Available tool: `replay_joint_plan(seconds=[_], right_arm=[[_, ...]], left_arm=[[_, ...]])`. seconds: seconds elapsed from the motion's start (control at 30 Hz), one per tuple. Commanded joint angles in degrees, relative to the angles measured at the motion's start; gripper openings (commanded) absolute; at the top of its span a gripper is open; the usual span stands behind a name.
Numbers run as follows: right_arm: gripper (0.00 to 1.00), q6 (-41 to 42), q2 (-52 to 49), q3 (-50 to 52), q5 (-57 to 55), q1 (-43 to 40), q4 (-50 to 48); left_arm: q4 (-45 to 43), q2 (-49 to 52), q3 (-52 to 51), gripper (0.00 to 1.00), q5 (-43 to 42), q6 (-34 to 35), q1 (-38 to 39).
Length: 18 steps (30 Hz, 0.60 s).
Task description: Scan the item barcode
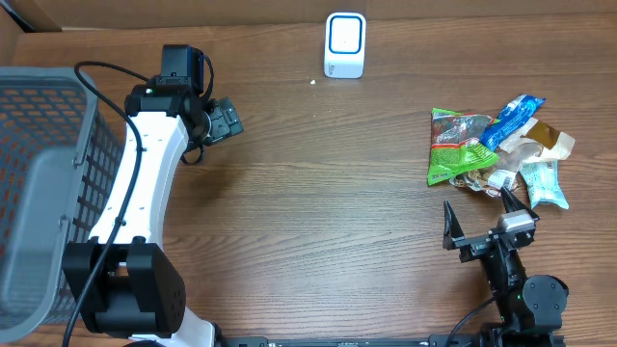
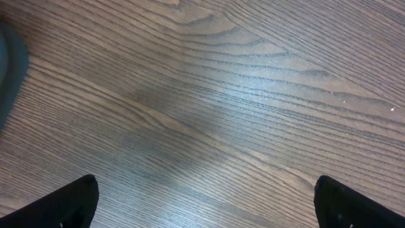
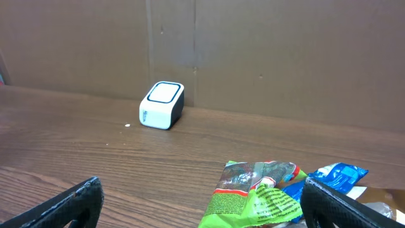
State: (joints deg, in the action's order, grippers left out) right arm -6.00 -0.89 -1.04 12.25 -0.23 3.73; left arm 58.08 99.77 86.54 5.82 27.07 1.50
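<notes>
You've got a wood-grain bench (image 1: 318,212), smooth, with a soft sheen under the light. Your scanner (image 1: 344,44) is glossy white plastic. The green packet (image 1: 455,145) and blue packet (image 1: 511,118) are shiny crinkled film. The basket (image 1: 39,145) is matt grey plastic lattice. The arm shell (image 1: 145,173) is smooth white plastic, joints matt black. The left hand (image 2: 207,204) and right hand (image 1: 480,220) are matt black. The back wall (image 3: 285,57) is matt brown cardboard.

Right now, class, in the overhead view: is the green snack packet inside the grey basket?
No, the green snack packet lies on the table at the right, while the grey basket stands at the far left.
</notes>
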Motion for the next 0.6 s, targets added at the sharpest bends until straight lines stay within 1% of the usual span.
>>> replay_joint_plan(seconds=[0.0,0.23,0.33,0.4,0.47,0.57], right_arm=[[1.00,0.4,0.7,0.6,0.5,0.5,-0.2],[1.00,0.4,0.7,0.6,0.5,0.5,-0.2],[1.00,0.4,0.7,0.6,0.5,0.5,-0.2],[1.00,0.4,0.7,0.6,0.5,0.5,-0.2],[1.00,0.4,0.7,0.6,0.5,0.5,-0.2],[1.00,0.4,0.7,0.6,0.5,0.5,-0.2]], left_arm=[[0.0,-0.4,-0.2,1.00,0.1,0.4,0.4],[0.9,-2.4,-0.2,1.00,0.9,0.3,0.4],[-1.7,-5.2,-0.3,1.00,1.9,0.3,0.5],[-4.2,-7.2,-0.5,1.00,1.8,-1.4,0.8],[-8.0,-10.3,-1.8,1.00,1.0,-6.0,1.6],[-18.5,-17.5,-8.2,1.00,-5.2,-19.8,2.7]])
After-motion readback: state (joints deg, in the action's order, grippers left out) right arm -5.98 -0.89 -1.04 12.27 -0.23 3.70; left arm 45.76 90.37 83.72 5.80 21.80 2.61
